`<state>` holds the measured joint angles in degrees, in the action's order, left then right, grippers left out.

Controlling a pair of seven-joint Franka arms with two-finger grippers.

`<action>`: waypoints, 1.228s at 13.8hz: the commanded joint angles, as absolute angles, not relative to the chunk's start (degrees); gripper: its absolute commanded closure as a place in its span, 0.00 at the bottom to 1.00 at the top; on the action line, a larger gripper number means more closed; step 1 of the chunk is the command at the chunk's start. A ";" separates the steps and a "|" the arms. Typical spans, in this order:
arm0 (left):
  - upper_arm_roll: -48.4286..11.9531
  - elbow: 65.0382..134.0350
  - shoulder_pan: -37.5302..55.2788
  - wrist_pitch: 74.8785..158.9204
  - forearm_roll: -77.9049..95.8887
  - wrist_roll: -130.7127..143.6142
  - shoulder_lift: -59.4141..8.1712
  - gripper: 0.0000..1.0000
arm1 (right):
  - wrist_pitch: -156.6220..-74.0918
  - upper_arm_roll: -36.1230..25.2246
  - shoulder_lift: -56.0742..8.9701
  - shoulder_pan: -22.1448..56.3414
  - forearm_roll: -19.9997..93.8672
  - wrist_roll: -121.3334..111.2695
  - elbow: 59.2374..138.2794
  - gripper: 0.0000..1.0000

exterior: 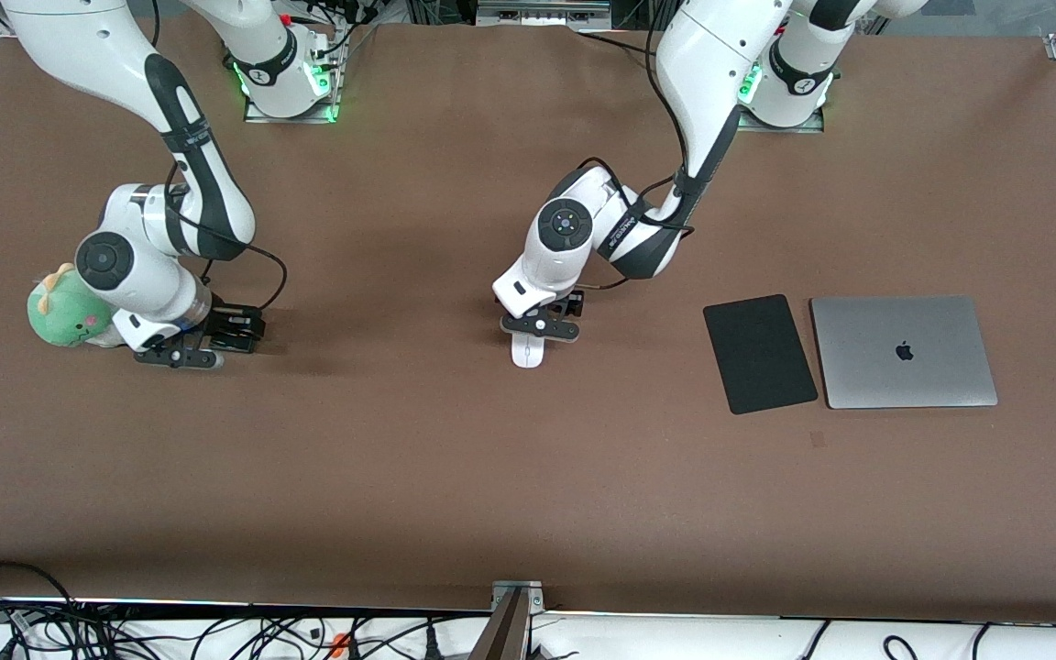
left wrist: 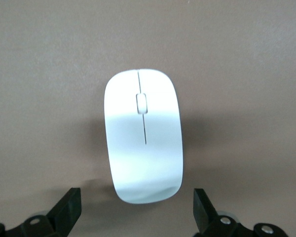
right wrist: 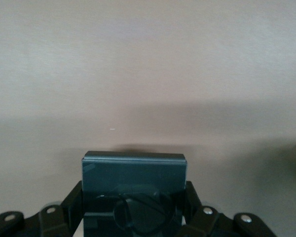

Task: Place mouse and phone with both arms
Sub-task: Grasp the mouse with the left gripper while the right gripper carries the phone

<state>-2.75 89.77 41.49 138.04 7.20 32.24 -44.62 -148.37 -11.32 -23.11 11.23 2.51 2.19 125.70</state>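
Nearest the front camera among the things on the brown desk (exterior: 528, 477) lie the flat black mouse pad (exterior: 760, 354) and the closed silver laptop (exterior: 903, 351), side by side toward my left arm's end. Toward the middle, the white mouse (exterior: 527, 351) rests on the bare desk, well apart from the pad. My left pincer (exterior: 542, 328) is low over the mouse's farther end, its fingers (left wrist: 66, 210) spread wide on either side of the body without touching it, so it is released; the wrist view shows the mouse (left wrist: 143, 136) lying flat with its grey line and wheel facing up. At my right arm's end, my right pincer (exterior: 181, 356) is raised above the desk, clenched on the black phone (right wrist: 134, 190), which sits between its fingers (right wrist: 71, 202). A green plush toy (exterior: 65, 307) sits just beside that wrist.
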 commanded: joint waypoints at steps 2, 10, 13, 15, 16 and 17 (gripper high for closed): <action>-1.93 83.24 42.28 137.72 6.15 32.17 -48.33 0.00 | -156.79 -11.07 -21.09 6.08 3.25 -4.47 132.01 0.67; -1.85 83.23 42.19 137.72 4.57 31.56 -49.39 0.05 | -159.70 -8.53 -23.64 2.55 3.34 -10.01 131.75 0.63; -1.85 83.14 42.10 137.72 4.48 31.20 -49.39 0.34 | -159.70 -8.00 -24.52 2.37 3.34 -14.66 131.31 0.63; -1.85 83.15 42.01 137.72 4.48 31.20 -49.39 0.43 | -159.70 -8.00 -24.78 2.29 3.34 -15.20 131.04 0.63; -1.93 83.14 41.75 137.64 4.40 31.11 -49.31 0.48 | -159.70 -8.00 -24.79 2.29 3.34 -15.21 131.04 0.63; -1.76 83.14 41.57 137.55 4.31 30.50 -49.05 0.52 | -159.70 -8.00 -24.87 2.29 3.34 -15.21 130.96 0.56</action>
